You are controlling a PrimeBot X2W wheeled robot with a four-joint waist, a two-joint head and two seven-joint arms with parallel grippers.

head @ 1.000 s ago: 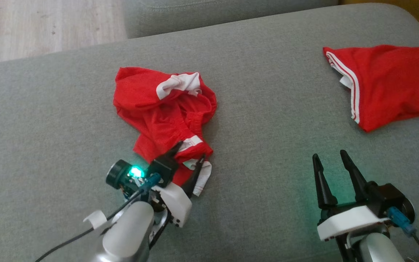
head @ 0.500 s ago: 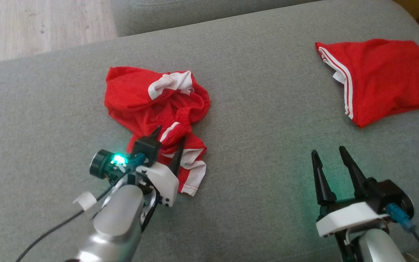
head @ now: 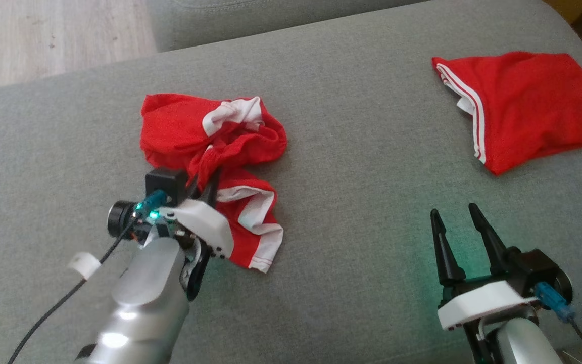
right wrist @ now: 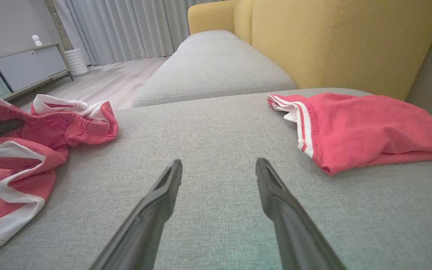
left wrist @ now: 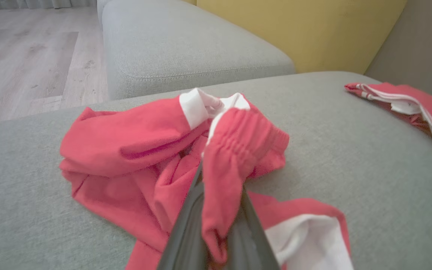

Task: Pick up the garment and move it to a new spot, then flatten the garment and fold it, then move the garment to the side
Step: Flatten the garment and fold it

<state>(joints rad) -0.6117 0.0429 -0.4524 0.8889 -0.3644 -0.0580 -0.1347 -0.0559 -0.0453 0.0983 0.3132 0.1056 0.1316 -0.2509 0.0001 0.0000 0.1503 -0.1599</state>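
With only a narrow fold of the garment [head: 170, 126] pinched between the closed left fingers [left wrist: 186, 232], the rest heaped on the sofa [head: 361, 151] around them, and the right fingers [right wrist: 154, 210] spread empty, the fold may be dragged free on lifting.

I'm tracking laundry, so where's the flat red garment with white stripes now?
The flat red garment lies at the head view's upper right on the grey fabric cushion, beyond the right gripper, apart from the crumpled red garment.
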